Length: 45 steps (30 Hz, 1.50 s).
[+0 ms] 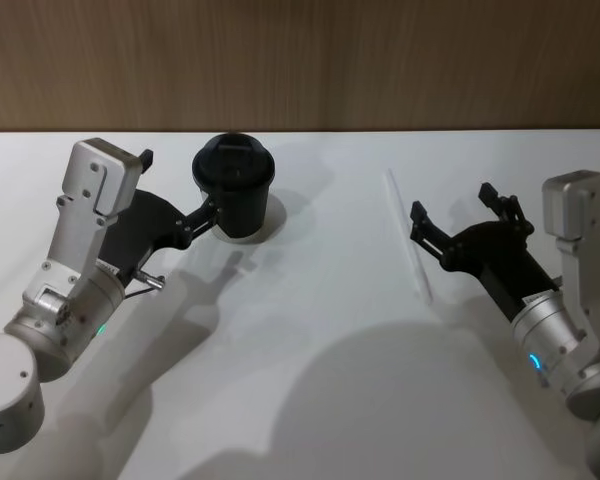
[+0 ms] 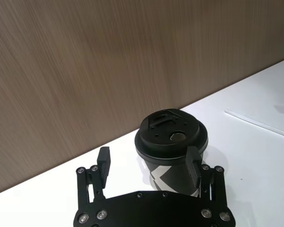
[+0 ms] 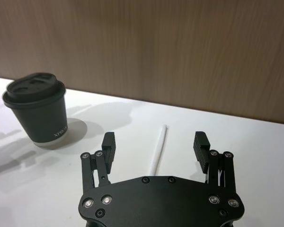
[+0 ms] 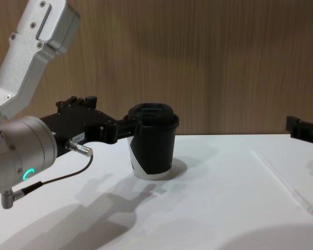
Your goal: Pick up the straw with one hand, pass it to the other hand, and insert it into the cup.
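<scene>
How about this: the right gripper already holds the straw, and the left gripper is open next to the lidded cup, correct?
No. The right gripper holds nothing: the right wrist view shows the straw lying untouched on the table, the fingers open. The left gripper is open next to the lidded cup.

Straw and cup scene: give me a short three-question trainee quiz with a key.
1. Fill in: the right tool, beside the straw, has its fingers ____.
2. True or false: the straw stands in the cup.
3. Which tool is nearest the cup? A) left tool B) right tool
Key: 1 open; 2 false, it lies flat on the table; 3 A.
</scene>
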Tool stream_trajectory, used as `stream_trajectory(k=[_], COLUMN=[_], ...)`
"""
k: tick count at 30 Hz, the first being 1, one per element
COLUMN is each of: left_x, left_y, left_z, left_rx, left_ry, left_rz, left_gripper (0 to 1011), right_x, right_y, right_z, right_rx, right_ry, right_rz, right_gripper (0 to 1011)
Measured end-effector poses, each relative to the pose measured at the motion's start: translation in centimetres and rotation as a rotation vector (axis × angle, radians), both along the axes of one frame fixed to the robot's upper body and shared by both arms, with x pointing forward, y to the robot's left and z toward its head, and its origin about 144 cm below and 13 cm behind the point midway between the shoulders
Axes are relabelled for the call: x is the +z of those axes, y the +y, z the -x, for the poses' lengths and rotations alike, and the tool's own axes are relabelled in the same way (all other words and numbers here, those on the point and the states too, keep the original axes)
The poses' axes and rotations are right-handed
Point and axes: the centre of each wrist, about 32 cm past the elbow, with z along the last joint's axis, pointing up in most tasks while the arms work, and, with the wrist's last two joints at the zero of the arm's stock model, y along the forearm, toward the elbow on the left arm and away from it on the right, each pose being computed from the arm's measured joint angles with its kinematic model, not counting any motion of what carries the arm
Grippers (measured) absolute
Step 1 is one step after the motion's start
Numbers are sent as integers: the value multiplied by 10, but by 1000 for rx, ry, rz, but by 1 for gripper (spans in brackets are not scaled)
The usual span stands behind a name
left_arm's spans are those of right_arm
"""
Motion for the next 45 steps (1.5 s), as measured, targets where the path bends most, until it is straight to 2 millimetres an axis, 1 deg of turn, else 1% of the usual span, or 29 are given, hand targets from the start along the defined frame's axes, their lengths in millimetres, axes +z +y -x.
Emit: stream_trajectory(k=[9,16,36,45], left_x=[0,0,0,0], left_y=[0,0,0,0], left_z=[0,0,0,0], left_rx=[0,0,0,0], left_ry=[0,0,0,0], left_rz=[0,0,0,0], left_gripper=[1001,1002,1001,1002], right_x=[3,8,30,32], right_y=[-6,-8,1,5], right_z=[-1,-4,-11,-12], right_rx=[-34,-42,-11,0], right_ry=[67,105,210,232], right_rz=[54,84,146,160], right_gripper=[1001,1001,1001,1001])
